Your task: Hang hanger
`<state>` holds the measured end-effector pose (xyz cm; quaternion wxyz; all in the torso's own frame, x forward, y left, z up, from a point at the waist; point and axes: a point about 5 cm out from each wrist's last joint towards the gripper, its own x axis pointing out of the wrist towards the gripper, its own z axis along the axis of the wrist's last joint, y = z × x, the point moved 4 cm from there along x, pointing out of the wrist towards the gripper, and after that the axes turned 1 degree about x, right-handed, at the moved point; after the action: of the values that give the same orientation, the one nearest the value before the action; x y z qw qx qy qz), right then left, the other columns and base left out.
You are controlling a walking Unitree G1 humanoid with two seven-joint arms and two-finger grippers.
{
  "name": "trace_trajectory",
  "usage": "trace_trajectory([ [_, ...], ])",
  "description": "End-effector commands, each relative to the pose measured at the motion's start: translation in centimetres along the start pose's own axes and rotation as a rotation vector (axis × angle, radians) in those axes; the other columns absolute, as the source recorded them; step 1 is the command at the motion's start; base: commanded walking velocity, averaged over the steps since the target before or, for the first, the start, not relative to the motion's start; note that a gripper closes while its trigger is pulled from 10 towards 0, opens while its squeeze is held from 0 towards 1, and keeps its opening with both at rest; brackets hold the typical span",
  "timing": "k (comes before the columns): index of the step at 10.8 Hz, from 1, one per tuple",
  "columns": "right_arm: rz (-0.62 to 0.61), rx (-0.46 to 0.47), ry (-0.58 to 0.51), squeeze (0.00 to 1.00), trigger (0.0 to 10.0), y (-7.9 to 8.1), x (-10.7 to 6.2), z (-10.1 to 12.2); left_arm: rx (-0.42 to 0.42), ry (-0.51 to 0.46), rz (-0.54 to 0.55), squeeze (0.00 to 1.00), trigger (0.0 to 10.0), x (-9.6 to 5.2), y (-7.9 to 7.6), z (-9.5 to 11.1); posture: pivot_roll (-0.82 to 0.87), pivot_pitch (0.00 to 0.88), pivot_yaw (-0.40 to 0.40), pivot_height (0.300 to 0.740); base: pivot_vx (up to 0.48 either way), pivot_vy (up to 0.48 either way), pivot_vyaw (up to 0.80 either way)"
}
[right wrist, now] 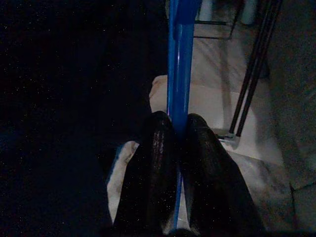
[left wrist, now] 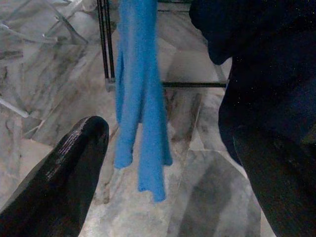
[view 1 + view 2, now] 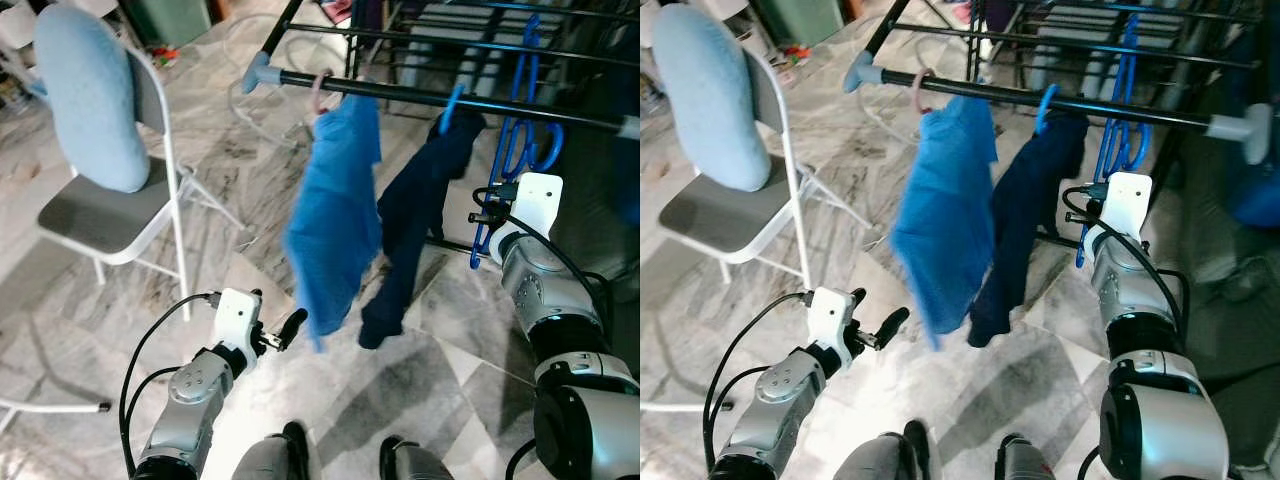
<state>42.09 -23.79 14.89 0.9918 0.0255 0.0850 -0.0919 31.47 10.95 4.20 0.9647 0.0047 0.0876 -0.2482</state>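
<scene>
Nearest me, my left gripper (image 3: 285,330) hangs low over the marble floor (image 3: 420,380), its fingers spread wide with nothing between them, just short of the hem of a light blue garment (image 3: 335,215). Higher on my right, my right gripper (image 1: 178,148) is pinched tight on the lower part of a blue hanger (image 3: 515,150), the thin plastic sandwiched between both fingers. That hanger rises beside a dark navy garment (image 3: 420,220), its hook up near the black rail (image 3: 450,100) of the drying rack; whether the hook is already seated on the rail I cannot tell. Farther left stands a white folding chair (image 3: 120,215) with a pale blue cushion (image 3: 90,95). To finish well, I judge I should keep the hanger upright, confirm the hook is over the rail, settle it, then part my fingers.
</scene>
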Motion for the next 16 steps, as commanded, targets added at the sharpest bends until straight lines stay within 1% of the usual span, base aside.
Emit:
trace_trajectory([
  [1, 0.007, -0.003, -0.043, 0.00, 10.0, 0.1, -0.1, 0.9, 0.005, 0.032, -0.010, 0.00, 10.0, -0.4, 0.0, -0.7, 0.02, 0.246, 0.137, 0.740, 0.000, 0.000, 0.00],
  [2, -0.020, 0.039, -0.074, 0.00, 10.0, -0.5, 0.2, 2.3, 0.009, 0.037, -0.034, 0.00, 10.0, -0.2, -0.6, -0.7, 0.01, 0.248, 0.141, 0.740, 0.000, 0.000, 0.00],
  [3, -0.045, 0.040, -0.081, 0.00, 10.0, -0.9, 0.5, 3.4, 0.010, 0.044, -0.049, 0.00, 10.0, -0.1, -0.8, -0.7, 0.00, 0.251, 0.142, 0.740, 0.000, 0.000, 0.00],
  [4, -0.074, 0.038, -0.110, 0.00, 10.0, -1.3, 0.8, 5.0, 0.007, 0.048, -0.053, 0.00, 10.0, -0.2, -0.9, -0.8, 0.00, 0.252, 0.141, 0.740, 0.000, 0.000, 0.00],
  [6, -0.066, 0.038, -0.155, 0.00, 10.0, -1.2, 0.8, 6.5, 0.003, 0.043, -0.046, 0.00, 10.0, -0.4, -1.0, -0.8, 0.03, 0.253, 0.131, 0.740, 0.000, 0.000, 0.00],
  [7, -0.061, 0.025, -0.150, 0.00, 10.0, -1.0, 0.8, 6.2, 0.002, 0.048, -0.033, 0.00, 10.0, -0.7, -0.8, -0.9, 0.04, 0.253, 0.126, 0.740, 0.000, 0.000, 0.00],
  [9, -0.062, -0.007, -0.090, 0.00, 10.0, -1.3, 0.4, 2.9, 0.000, 0.053, -0.016, 0.00, 10.0, -1.0, -0.4, -1.1, 0.04, 0.254, 0.124, 0.740, 0.000, 0.000, 0.00],
  [10, -0.070, -0.026, -0.051, 0.00, 10.0, -1.7, -0.4, 0.3, -0.002, 0.059, -0.019, 0.00, 10.0, -1.1, -0.5, -1.2, 0.03, 0.256, 0.130, 0.740, 0.000, 0.000, 0.00],
  [11, -0.071, -0.030, -0.044, 0.00, 10.0, -1.9, -0.9, -0.6, -0.002, 0.063, -0.030, 0.00, 10.0, -1.0, -0.7, -1.3, 0.01, 0.258, 0.137, 0.740, 0.000, 0.000, 0.00],
  [12, -0.083, -0.047, -0.058, 0.00, 10.0, -2.5, -2.1, -1.5, 0.002, 0.065, -0.058, 0.00, 10.0, -0.5, -1.2, -1.1, -0.01, 0.259, 0.150, 0.740, 0.000, 0.000, 0.00],
  [13, -0.097, -0.059, -0.092, 0.00, 10.0, -3.0, -2.9, -1.1, 0.007, 0.065, -0.075, 0.00, 10.0, 0.0, -1.3, -0.9, -0.03, 0.255, 0.161, 0.740, 0.000, 0.000, 0.00],
  [14, -0.106, -0.071, -0.126, 0.00, 10.0, -3.5, -3.4, 0.0, 0.010, 0.064, -0.085, 0.00, 10.0, 0.3, -1.5, -0.8, -0.04, 0.251, 0.167, 0.740, 0.000, 0.000, 0.00],
  [15, -0.108, -0.071, -0.136, 0.00, 10.0, -3.6, -3.4, 0.7, 0.011, 0.064, -0.090, 0.00, 10.0, 0.5, -1.5, -0.7, -0.05, 0.246, 0.171, 0.740, 0.000, 0.000, 0.00],
  [16, -0.112, -0.057, -0.143, 0.00, 10.0, -3.6, -3.1, 1.9, 0.014, 0.065, -0.098, 0.00, 10.0, 0.8, -1.6, -0.6, -0.05, 0.243, 0.173, 0.740, 0.000, 0.000, 0.00],
])
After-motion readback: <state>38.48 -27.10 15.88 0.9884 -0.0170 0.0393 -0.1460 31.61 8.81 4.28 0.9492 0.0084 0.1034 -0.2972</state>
